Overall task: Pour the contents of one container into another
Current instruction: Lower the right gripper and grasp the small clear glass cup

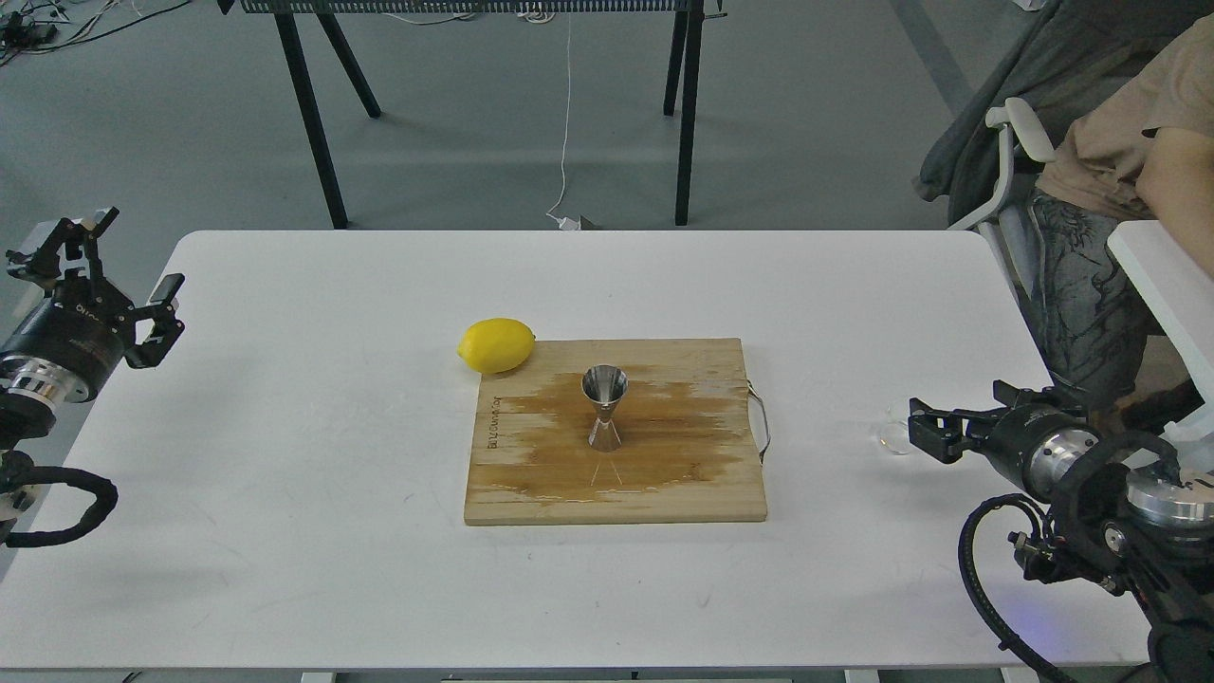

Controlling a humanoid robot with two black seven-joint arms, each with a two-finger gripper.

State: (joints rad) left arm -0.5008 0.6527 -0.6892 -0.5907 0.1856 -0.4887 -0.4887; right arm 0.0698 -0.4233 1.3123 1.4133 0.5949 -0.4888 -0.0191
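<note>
The shiny steel jigger (605,408) stands upright in the middle of the wooden cutting board (702,493), whose surface shows a wide wet stain. The small clear glass cup (889,435) sits on the white table to the right of the board. My right gripper (916,430) is low over the table just right of the cup. Its fingers are apart and their tips reach the cup's right side, partly hiding it. My left gripper (136,258) is raised at the table's left edge, open and holding nothing, far from both containers.
A yellow lemon (496,344) lies at the board's back left corner. The board has a metal handle (761,417) on its right side. A seated person (1119,171) and a second white table (1162,275) are at the right.
</note>
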